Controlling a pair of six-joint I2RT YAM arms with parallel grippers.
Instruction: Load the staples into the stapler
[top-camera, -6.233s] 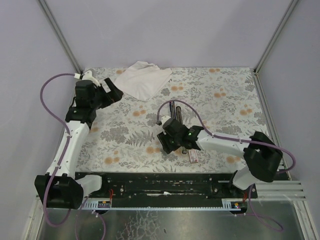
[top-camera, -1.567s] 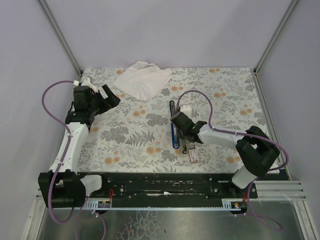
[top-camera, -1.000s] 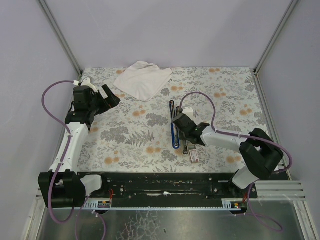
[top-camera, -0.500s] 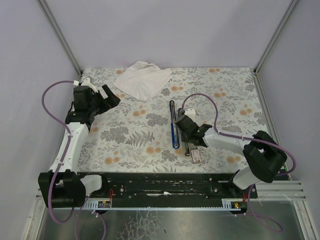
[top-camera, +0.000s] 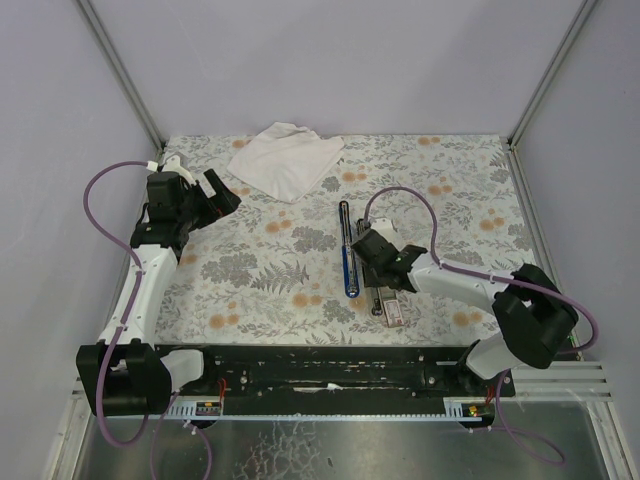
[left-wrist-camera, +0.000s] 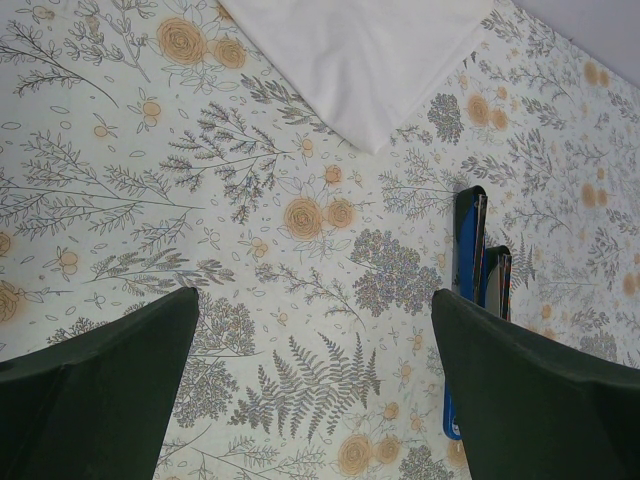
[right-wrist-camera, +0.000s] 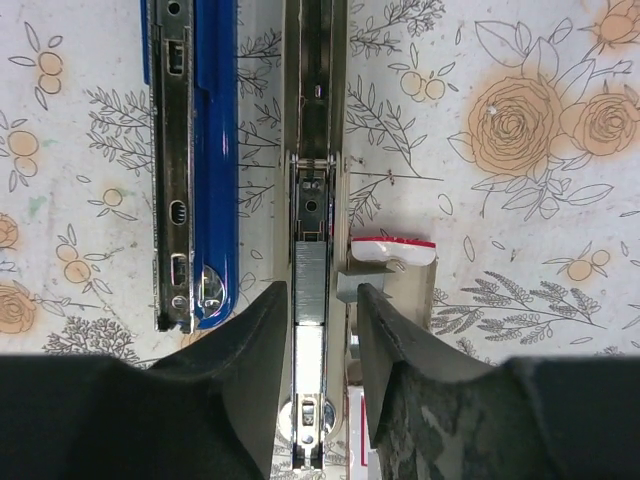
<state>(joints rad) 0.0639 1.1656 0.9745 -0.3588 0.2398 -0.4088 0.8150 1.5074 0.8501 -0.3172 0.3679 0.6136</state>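
In the right wrist view a silvery strip of staples (right-wrist-camera: 311, 283) lies in the open channel of a cream and silver stapler (right-wrist-camera: 316, 120). My right gripper (right-wrist-camera: 321, 290) is open and straddles that channel, its fingers clear of the strip on both sides. The small staple box (right-wrist-camera: 392, 250) with a red and white end sits just right of the channel, with more staples inside. A blue stapler (right-wrist-camera: 195, 150) lies opened flat to the left. My left gripper (top-camera: 225, 195) hovers open and empty far to the left.
A white cloth (top-camera: 285, 158) lies at the back of the flowered mat. The blue stapler (left-wrist-camera: 468, 250) also shows in the left wrist view. The staple box (top-camera: 393, 313) lies near the front rail (top-camera: 320, 365). Grey walls enclose the table.
My right gripper's jaws have narrowed over the stapler channel, and the staple strip now lies free in it. The left arm has moved slightly.
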